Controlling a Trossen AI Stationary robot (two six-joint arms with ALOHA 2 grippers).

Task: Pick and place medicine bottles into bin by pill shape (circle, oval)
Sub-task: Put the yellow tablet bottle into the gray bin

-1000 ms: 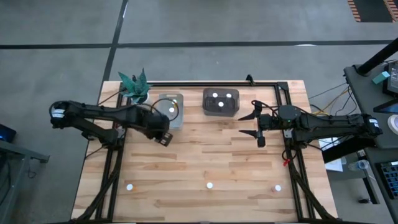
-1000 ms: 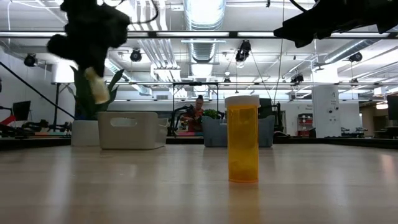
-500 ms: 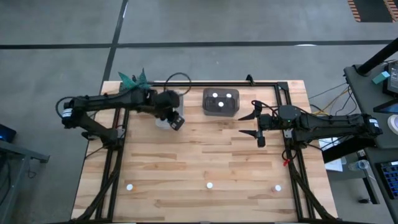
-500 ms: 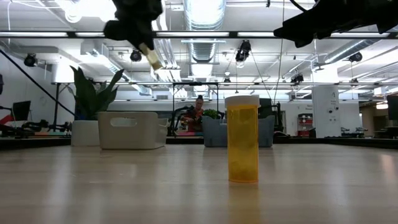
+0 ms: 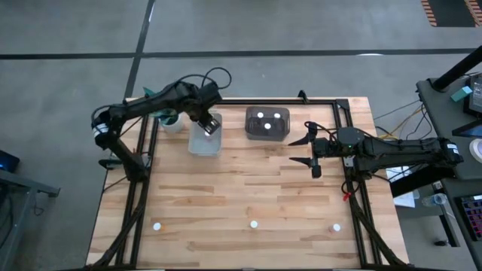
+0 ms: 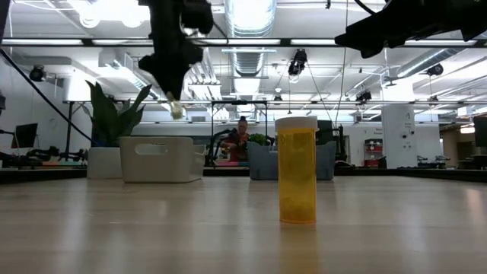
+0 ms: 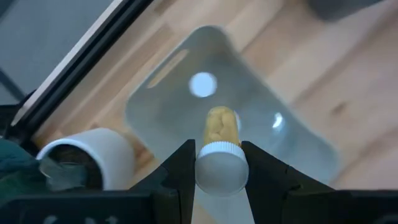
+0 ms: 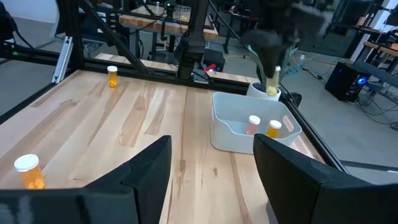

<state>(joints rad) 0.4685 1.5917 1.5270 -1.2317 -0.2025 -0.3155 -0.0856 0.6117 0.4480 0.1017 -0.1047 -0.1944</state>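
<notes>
L claw (image 7: pixel 219 163) moved over clear bin (image 7: pixel 155 115), clenched on bottle (image 7: pixel 219 163), cap toward wrist, R claw (image 5: pixel 309 150) spread.

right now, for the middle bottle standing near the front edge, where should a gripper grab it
The middle bottle stands upright and alone, white cap up. Best to come straight down and close on the cap or just under it, across its round body. The right gripper is open and idle; the left gripper holds another bottle over the white bin.

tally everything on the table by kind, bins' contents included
medicine bottles: 9 (3 standing on the table, 3 in the dark bin, 2 in the light bin, 1 held by the left gripper)
bins: 2
potted plant: 1
total: 12
</notes>
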